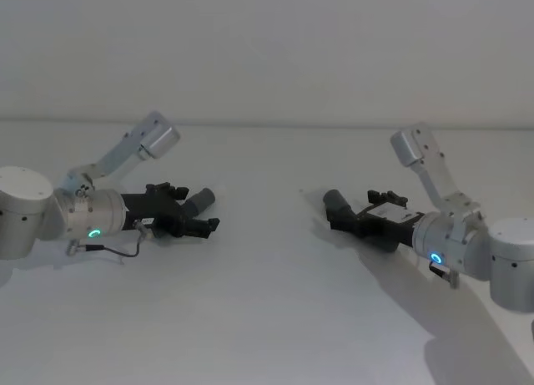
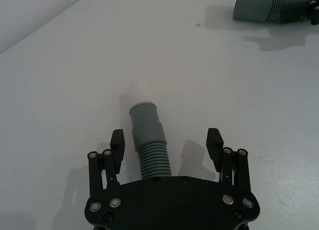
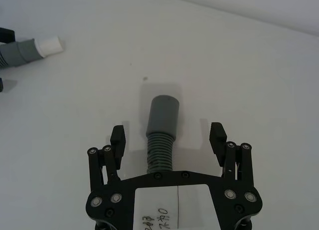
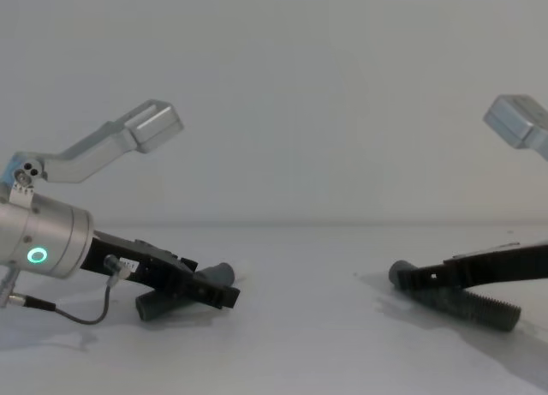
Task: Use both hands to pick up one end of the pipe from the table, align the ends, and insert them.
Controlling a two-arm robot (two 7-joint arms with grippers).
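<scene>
Two pieces of the pipe lie on the white table (image 1: 267,301). The shorter piece (image 2: 147,125) has a grey cuff with a white tip (image 2: 140,88). It lies between the fingers of my left gripper (image 2: 166,140), which stands open around its ribbed part, nearer one finger. The longer piece (image 3: 163,121) ends in a plain grey socket and lies centred in my open right gripper (image 3: 168,136). In the head view the left gripper (image 1: 198,207) and right gripper (image 1: 357,212) face each other, each low over its piece (image 1: 204,198) (image 1: 335,201).
A wide stretch of bare table separates the two pieces. A grey wall stands behind the table's far edge (image 1: 267,124). A black cable (image 4: 81,314) loops from the left wrist to its gripper.
</scene>
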